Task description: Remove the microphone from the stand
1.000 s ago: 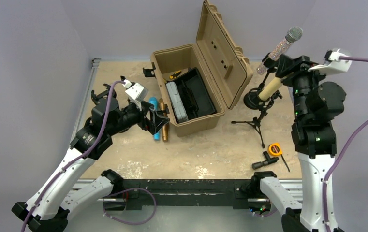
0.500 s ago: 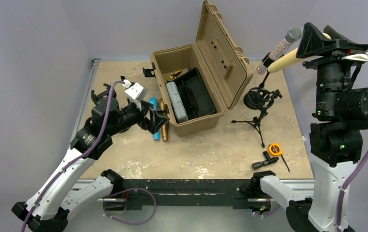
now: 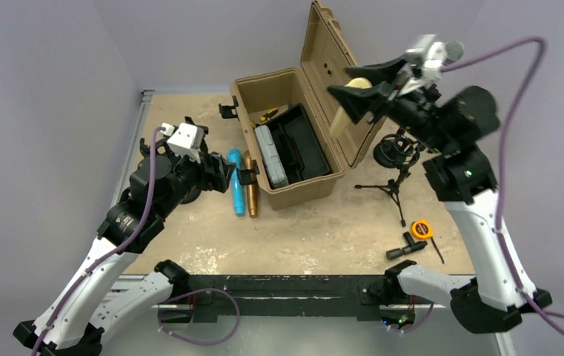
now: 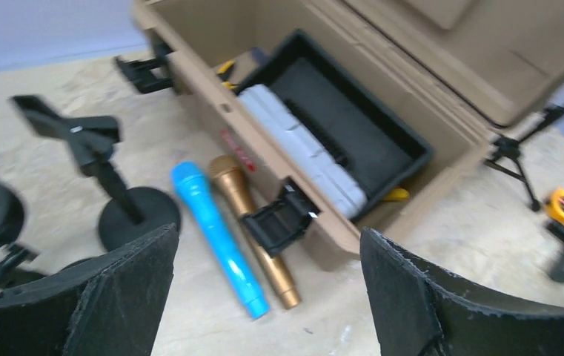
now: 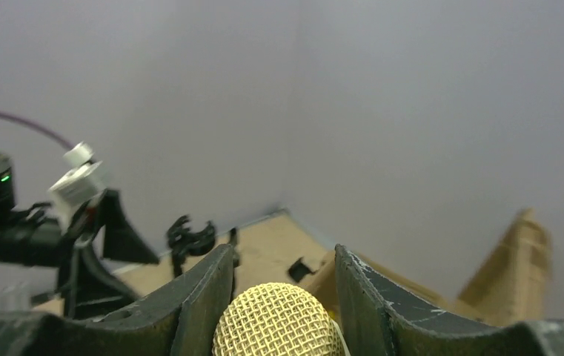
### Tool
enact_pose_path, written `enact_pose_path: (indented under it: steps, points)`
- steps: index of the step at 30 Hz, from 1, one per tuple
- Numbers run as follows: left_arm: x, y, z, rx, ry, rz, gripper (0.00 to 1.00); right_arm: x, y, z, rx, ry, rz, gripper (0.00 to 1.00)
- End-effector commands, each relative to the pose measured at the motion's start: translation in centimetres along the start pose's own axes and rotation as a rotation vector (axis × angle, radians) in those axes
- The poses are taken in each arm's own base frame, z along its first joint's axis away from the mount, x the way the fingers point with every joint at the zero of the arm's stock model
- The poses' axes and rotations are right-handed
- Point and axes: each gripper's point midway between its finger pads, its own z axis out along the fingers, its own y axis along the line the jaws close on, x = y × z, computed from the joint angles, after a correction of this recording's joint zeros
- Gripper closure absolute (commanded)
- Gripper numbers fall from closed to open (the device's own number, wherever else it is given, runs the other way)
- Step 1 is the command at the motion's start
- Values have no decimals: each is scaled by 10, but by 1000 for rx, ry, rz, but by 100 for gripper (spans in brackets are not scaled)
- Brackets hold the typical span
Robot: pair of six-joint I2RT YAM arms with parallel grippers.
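Microphone, cream with a gold mesh head, sits clamped in my right gripper above the open lid of the tan case. It is at about 10 o'clock from the empty tripod stand, with its head at the grip and its tail hanging toward 7 o'clock. My left gripper hangs wide open and empty, well apart, over the blue microphone and gold microphone. A second ago the microphone lay in the stand's cradle, and half a second ago I held it high at the stand's 1 o'clock.

A robot lab cell: plain grey walls, aluminium-railed worktable.
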Motion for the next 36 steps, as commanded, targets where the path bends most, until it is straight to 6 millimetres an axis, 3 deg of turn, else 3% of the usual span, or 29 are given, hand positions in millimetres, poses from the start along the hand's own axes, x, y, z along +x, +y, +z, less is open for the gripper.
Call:
enact_pose_path:
  steps: [1, 6, 10, 16, 18, 22, 29, 36]
  points:
    - [-17, 46, -13, -270, -55, -37, 10, 33, 65, 31, -321, 2, 67, 100]
    - [-21, 78, -31, -449, -110, -102, 9, 66, 143, 75, -479, -28, 216, 100]
    - [-24, 118, -63, -703, -191, -178, 4, 104, 184, 102, -533, -9, 327, 100]
    - [-21, 161, -113, -1041, -327, -277, 0, 185, 218, 138, -484, 146, 433, 100]
    - [-20, 170, -129, -1126, -368, -308, 0, 212, 227, 140, -480, 205, 456, 100]
    - [-16, 180, -155, -1238, -440, -365, 0, 247, 238, 135, -495, 273, 491, 100]
    - [-16, 181, -154, -1231, -441, -381, 0, 317, 265, 141, -483, 453, 495, 100]
    - [-20, 175, -140, -1152, -405, -347, 0, 389, 286, 146, -433, 627, 456, 100]
